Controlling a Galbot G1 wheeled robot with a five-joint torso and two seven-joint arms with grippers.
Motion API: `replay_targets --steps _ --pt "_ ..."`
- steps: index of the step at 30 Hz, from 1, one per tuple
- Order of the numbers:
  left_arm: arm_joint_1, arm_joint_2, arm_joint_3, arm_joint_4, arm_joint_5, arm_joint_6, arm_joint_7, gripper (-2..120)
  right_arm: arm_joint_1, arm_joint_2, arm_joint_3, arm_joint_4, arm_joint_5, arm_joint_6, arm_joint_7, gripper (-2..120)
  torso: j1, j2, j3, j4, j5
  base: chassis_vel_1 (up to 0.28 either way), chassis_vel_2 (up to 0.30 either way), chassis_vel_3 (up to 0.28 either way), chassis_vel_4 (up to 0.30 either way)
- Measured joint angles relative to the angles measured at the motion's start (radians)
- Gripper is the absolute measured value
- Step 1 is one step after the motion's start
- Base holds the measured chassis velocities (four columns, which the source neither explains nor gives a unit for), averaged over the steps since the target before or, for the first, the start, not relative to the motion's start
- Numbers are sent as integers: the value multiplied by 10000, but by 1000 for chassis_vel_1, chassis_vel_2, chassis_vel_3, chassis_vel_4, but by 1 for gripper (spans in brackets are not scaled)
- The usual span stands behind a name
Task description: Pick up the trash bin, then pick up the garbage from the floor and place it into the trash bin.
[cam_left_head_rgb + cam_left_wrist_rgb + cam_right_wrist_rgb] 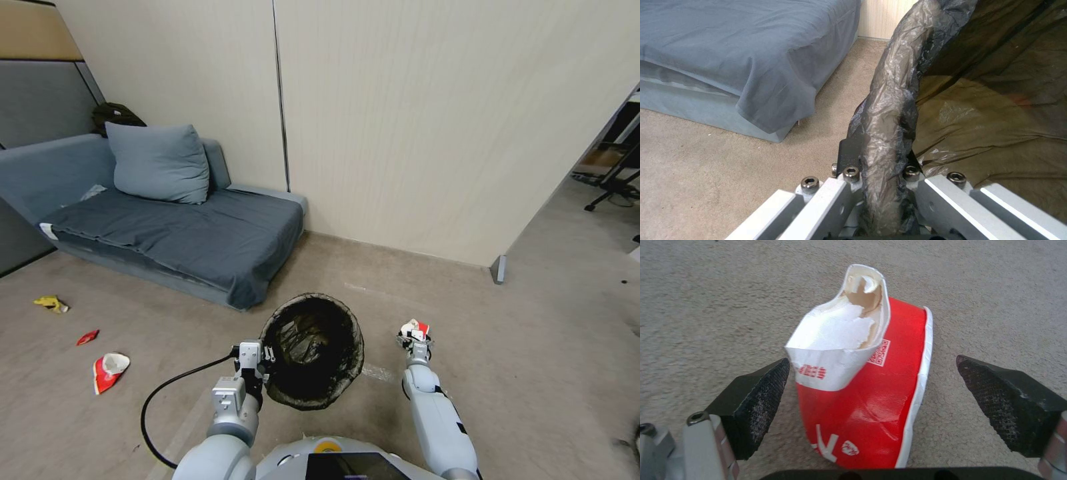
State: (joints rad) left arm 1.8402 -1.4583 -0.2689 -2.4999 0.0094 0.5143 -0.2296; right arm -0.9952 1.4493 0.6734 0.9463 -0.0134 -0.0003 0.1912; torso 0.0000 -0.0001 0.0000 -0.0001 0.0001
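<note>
Gaping right tool (pixel 871 373) flanking QR-printed red-and-white wrapper (pixel 871 400)

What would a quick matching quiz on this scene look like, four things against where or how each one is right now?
Things:
1 trash bin
2 right gripper
3 cushion
4 yellow wrapper

States:
A on the sofa
B jaws open around a red-and-white wrapper
C on the floor, left of the bin
D rim clamped by the left gripper

Pairs: 1-D, 2-B, 3-A, 4-C.
</note>
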Motion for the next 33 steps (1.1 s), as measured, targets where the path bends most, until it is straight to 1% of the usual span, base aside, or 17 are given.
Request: replay_targets --steps 5,6,8,9,10,13,14,15,16,17,18,20,22,25,26,29,33 --pt "7 1 22 0 24 -16 -1 0 162 -81 20 -373 20 197 -46 89 0 0 0 -1 -1 0 0 0 0" --pt "8 1 77 15 67 -48 -6 0 368 -163 -9 -914 25 503 -93 82 0 0 0 2 -1 0 0 0 0" --pt "29 2 110 55 119 -87 -10 0 519 -216 -10 -1462 45 818 -126 76 0 0 0 3 -1 0 0 0 0" --pt "46 3 112 68 144 -94 -12 0 563 -251 -13 -1686 75 1005 -199 68 0 1 -1 4 -2 0 0 0 0" --pt "46 3 112 68 144 -94 -12 0 563 -251 -13 -1686 75 1005 -199 68 0 1 -1 4 -2 0 0 0 0" --pt "58 2 124 99 183 -112 -15 0 585 -270 -27 -1823 105 1116 -251 56 0 0 -1 3 -2 0 0 0 0" --pt "58 2 124 99 183 -112 -15 0 585 -270 -27 -1823 105 1116 -251 56 0 0 -1 3 -2 0 0 0 0" --pt "76 -2 178 125 220 -122 -18 0 598 -263 -34 -1873 106 1143 -256 47 0 0 -1 3 -2 0 0 0 0" --pt "93 -5 229 140 252 -137 -16 0 607 -249 -45 -1891 101 1145 -257 43 0 1 -1 3 -2 0 0 0 0" --pt "93 -5 229 140 252 -137 -16 0 607 -249 -45 -1891 101 1145 -257 43 0 1 -1 3 -2 0 0 0 0" --pt "98 -6 239 142 264 -145 -16 0 615 -240 -48 -1898 99 1145 -257 39 0 1 -1 2 -2 0 0 0 0" --pt "114 -3 244 142 281 -158 -19 0 654 -219 -57 -1919 95 1141 -257 28 0 0 0 1 0 0 0 0 0" --pt "122 -1 244 141 282 -162 -19 0 662 -214 -60 -1921 94 1138 -256 25 0 1 0 0 -1 0 0 0 0" --pt "156 13 244 128 286 -186 -26 0 688 -193 -67 -1937 94 1137 -247 12 0 0 0 0 -1 0 0 0 0" --pt "156 13 244 128 286 -186 -26 0 688 -193 -67 -1937 94 1137 -247 12 0 0 0 0 -1 0 0 0 0" --pt "183 48 244 97 288 -202 -30 0 694 -181 -57 -1937 93 1174 -232 0 0 0 0 0 -3 0 0 0 0" --pt "188 56 251 87 290 -208 -33 0 680 -174 -45 -1914 88 1207 -213 0 0 0 0 0 -1 0 0 0 0"
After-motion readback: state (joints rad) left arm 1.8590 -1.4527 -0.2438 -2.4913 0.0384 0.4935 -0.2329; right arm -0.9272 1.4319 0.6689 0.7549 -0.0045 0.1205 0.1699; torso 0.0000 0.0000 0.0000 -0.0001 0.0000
